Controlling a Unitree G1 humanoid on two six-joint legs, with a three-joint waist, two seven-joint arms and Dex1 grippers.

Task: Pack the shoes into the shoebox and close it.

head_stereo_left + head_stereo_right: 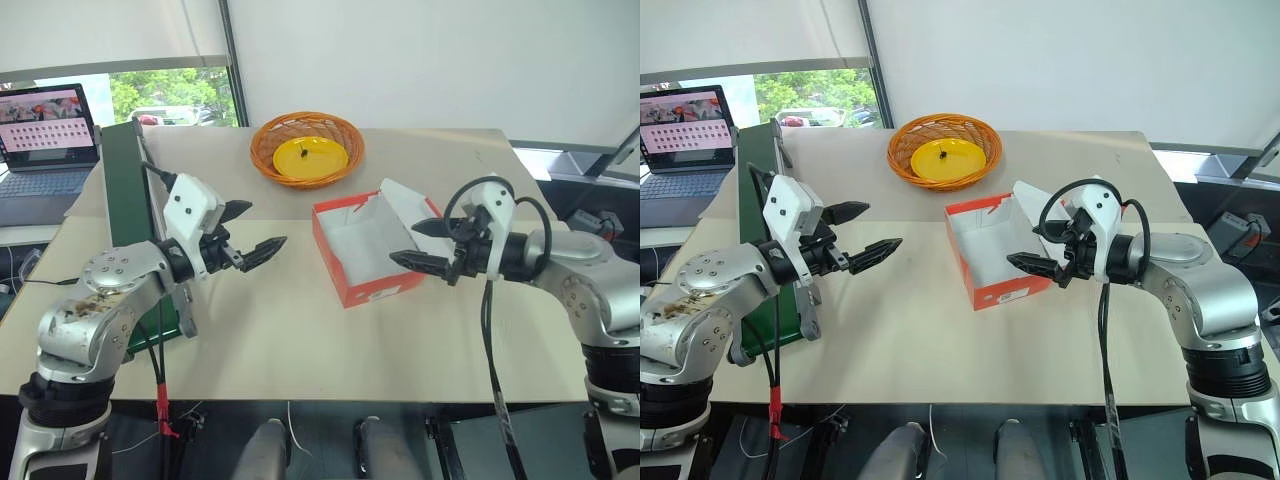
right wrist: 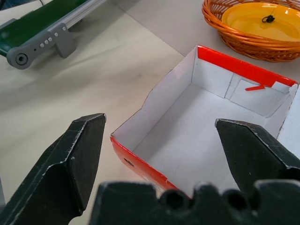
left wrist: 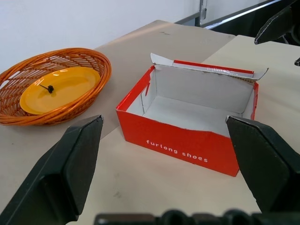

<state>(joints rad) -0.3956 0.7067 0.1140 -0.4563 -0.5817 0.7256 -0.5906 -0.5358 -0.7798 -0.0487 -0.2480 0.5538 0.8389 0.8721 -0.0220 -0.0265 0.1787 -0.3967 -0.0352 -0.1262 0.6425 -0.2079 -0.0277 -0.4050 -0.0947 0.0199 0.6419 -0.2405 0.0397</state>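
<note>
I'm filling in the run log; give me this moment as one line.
shoebox: open, empty | left gripper: open, holds nothing | right gripper: open, beside box | wicker basket: behind box

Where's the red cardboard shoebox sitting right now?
In the head views, the open red cardboard shoebox sits right of centre on the beige table, just in front of the round orange wicker basket and beside the right gripper.

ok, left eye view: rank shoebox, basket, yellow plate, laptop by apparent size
1. shoebox, lid flap included
2. laptop, cut off by the frame edge
3. basket; it sits farther back, so true size is unsure
4. yellow plate, inside the basket
</note>
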